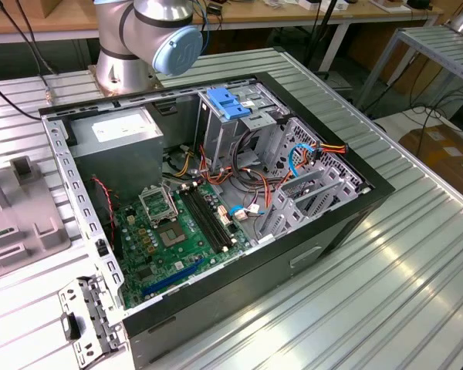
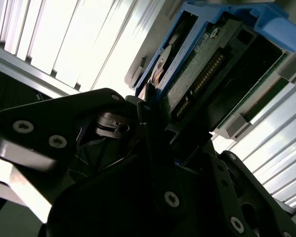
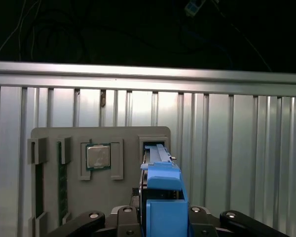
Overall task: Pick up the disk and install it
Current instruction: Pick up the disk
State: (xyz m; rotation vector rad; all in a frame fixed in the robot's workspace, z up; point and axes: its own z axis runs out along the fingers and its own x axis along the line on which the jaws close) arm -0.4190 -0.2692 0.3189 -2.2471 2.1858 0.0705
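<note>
The robot arm [image 1: 150, 38] is cut off by the top edge of the exterior view, and a grey fixture [image 1: 23, 223] by the exterior view's left edge. In the first wrist view the disk [image 3: 163, 197], clamped in the gripper [image 3: 163, 224], runs off the bottom edge and hides part of the grey tray [image 3: 49, 136].

One disk [image 3: 163, 197], one computer case [image 1: 309, 258], one processor [image 3: 98, 157].

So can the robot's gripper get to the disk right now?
Looks like yes. In the first wrist view the gripper sits around the disk and seems clamped on its blue frame, with nothing between them.
</note>
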